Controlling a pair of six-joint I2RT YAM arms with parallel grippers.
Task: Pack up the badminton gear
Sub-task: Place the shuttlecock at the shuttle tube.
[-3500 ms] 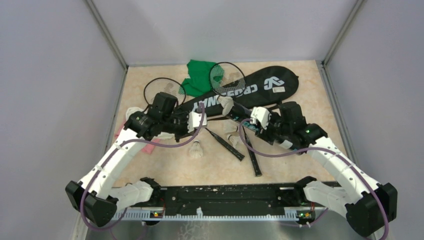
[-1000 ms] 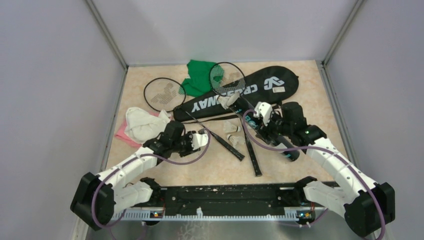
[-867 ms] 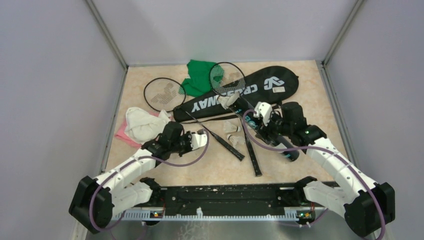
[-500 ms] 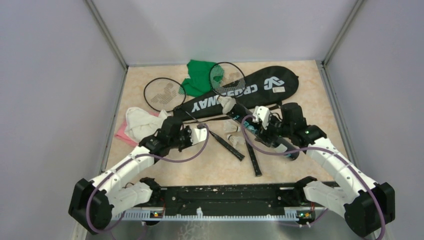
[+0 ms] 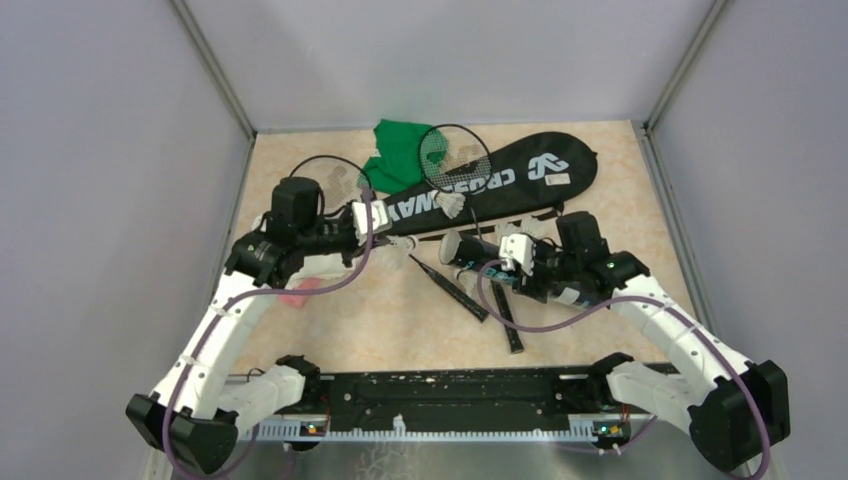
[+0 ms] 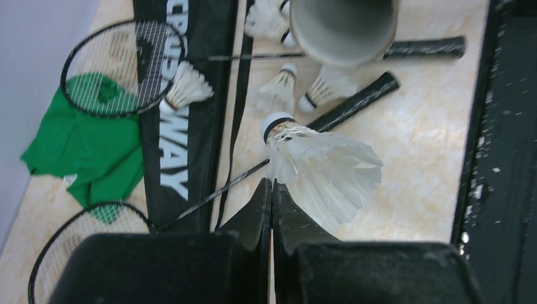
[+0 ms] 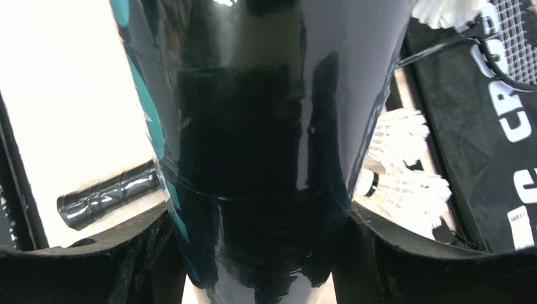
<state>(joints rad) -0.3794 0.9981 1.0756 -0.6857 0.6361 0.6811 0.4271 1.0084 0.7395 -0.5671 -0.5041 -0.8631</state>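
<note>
From overhead, the left end effector (image 5: 363,213) hangs over the near end of the long black "CROSSWAY" racket bag (image 5: 500,175), which lies slantwise on the far half of the beige bench (image 5: 625,175). The right end effector (image 5: 497,265) holds the long black tube with teal lettering (image 5: 462,255) roughly level, its open mouth pointing left. One thin black racket (image 5: 455,155) has its head on the bag. A second racket (image 5: 330,175) lies beside a crumpled green cloth (image 5: 395,150).

At the left wrist, the end effector (image 6: 271,190) has its fingers pressed together, pinching the feather skirt of a small white feather shuttlecock (image 6: 320,171). The tube's mouth (image 6: 342,28) is ahead. Two loose shuttlecocks (image 6: 278,88) lie beside a racket handle (image 6: 358,104), and another (image 6: 187,85) lies on the bag (image 6: 190,126).

At the right wrist, the tube (image 7: 253,139) fills the gap between the spread fingers (image 7: 437,253), which touch its sides.
</note>
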